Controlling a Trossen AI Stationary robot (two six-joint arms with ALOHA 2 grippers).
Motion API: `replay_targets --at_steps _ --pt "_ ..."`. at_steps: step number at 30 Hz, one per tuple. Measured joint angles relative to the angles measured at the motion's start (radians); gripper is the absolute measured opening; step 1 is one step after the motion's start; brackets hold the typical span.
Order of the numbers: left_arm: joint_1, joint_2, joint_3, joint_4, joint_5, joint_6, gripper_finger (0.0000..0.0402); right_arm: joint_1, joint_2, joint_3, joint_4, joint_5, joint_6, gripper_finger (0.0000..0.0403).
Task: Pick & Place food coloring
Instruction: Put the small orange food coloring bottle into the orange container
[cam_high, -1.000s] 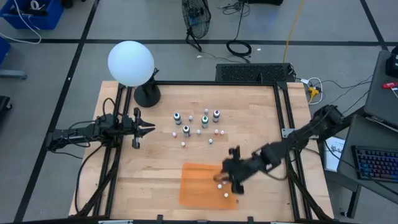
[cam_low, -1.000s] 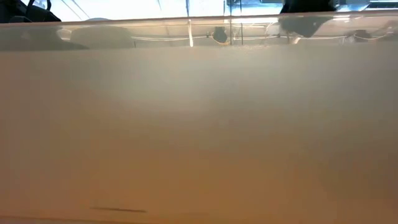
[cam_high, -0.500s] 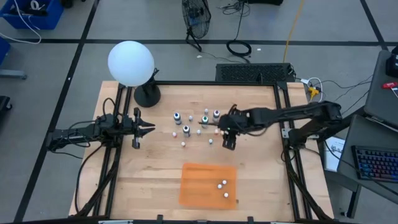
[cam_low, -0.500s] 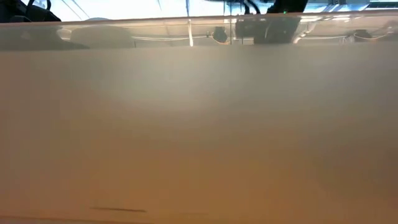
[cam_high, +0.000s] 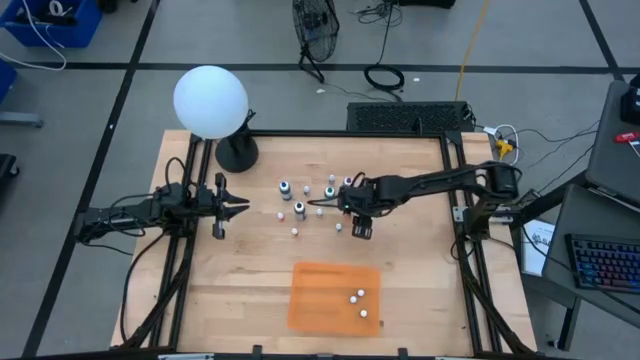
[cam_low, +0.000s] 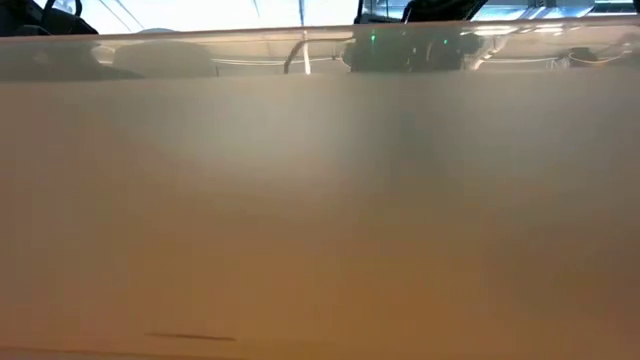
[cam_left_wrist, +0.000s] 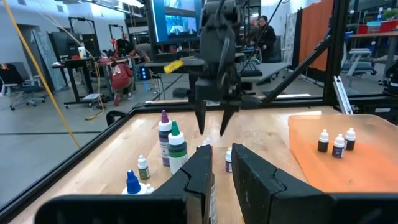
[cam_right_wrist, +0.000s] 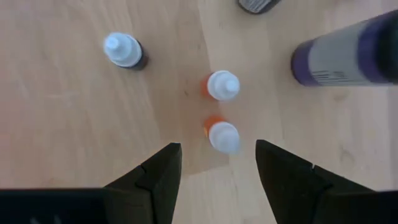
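My right claw (cam_high: 361, 231) hung open over two orange dropper bottles (cam_right_wrist: 223, 136) mid-table (cam_high: 250, 290), nothing gripped. Left claw (cam_high: 240, 207) waited at left, barely open.

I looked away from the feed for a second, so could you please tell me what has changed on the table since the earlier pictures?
The right gripper left the orange mat, where it had hung over the three small bottles, and swung up the table to the cluster of food coloring bottles. It now hangs open above two orange ones, holding nothing. The left gripper, the mat and its bottles stayed put.
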Motion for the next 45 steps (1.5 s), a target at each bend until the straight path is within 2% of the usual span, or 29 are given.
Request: replay_targets --at_steps 9,16,22,27,29,33,39,42,45 --pt "0.0 0.0 0.0 0.0 0.0 0.0 0.0067 -0.042 0.091 0.0 0.049 -0.001 -0.037 0.019" --pt "0.0 0.0 0.0 0.0 0.0 0.0 0.0067 -0.055 0.104 0.0 0.069 -0.002 -0.037 0.0175" --pt "0.0 0.0 0.0 0.0 0.0 0.0 0.0067 -0.055 0.099 0.0 0.067 -0.005 -0.037 0.013" --pt "0.0 0.0 0.0 0.0 0.0 0.0 0.0067 -0.05 0.098 0.0 0.046 -0.026 -0.094 0.0053" --pt "0.0 0.0 0.0 0.0 0.0 0.0 0.0067 -0.041 0.095 0.0 0.036 -0.023 -0.111 0.0052" --pt "0.0 0.0 0.0 0.0 0.0 0.0 0.0067 -0.01 0.061 -0.001 0.014 -0.024 -0.105 0.0052" --pt "0.0 0.0 0.0 -0.001 0.0 0.0 0.0067 0.1 -0.079 0.004 0.007 -0.024 -0.039 0.0052" --pt "0.0 0.0 0.0 0.0 0.0 0.0 0.0067 0.181 -0.124 0.072 -0.057 0.0 0.02 0.0052" --pt "0.0 0.0 0.0 0.0 0.0 0.0 0.0067 0.27 -0.108 0.225 -0.2 0.052 0.075 0.0052"
